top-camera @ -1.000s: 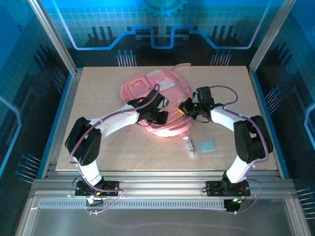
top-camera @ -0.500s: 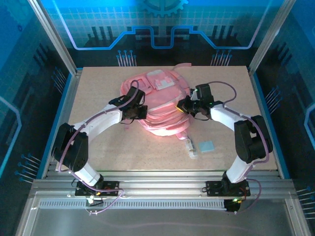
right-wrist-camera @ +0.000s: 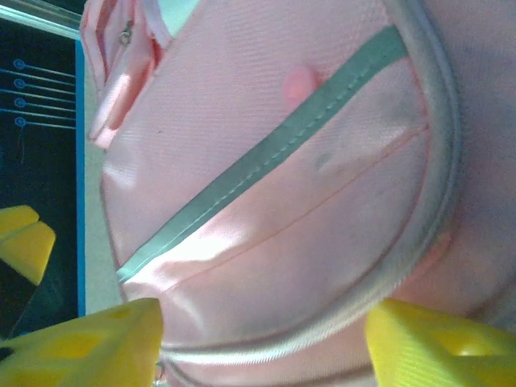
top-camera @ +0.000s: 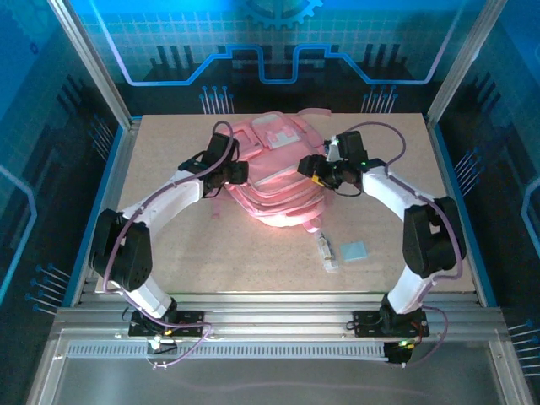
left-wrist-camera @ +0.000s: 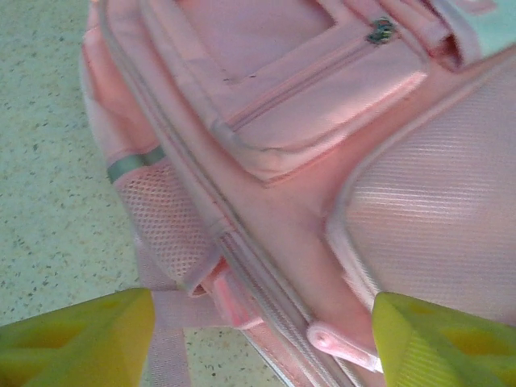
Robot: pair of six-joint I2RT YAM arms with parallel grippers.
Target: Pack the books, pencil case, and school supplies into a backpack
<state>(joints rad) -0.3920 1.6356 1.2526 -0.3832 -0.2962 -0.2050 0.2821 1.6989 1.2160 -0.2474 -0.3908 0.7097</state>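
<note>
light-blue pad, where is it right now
In the top view the light-blue pad lies on the table, right of centre, just right of the small whitish tube and on the near side of the pink backpack.

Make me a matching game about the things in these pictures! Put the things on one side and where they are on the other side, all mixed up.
Things:
1. big pink fabric backpack
2. light-blue square pad
3. small whitish tube
4. left arm's yellow fingers

Places:
A. lying between the backpack's strap end and the pad
B. spread open at the backpack's left side
C. in the middle, the biggest thing
D. lying just right of the tube

Pairs: 1-C, 2-D, 3-A, 4-B
</note>
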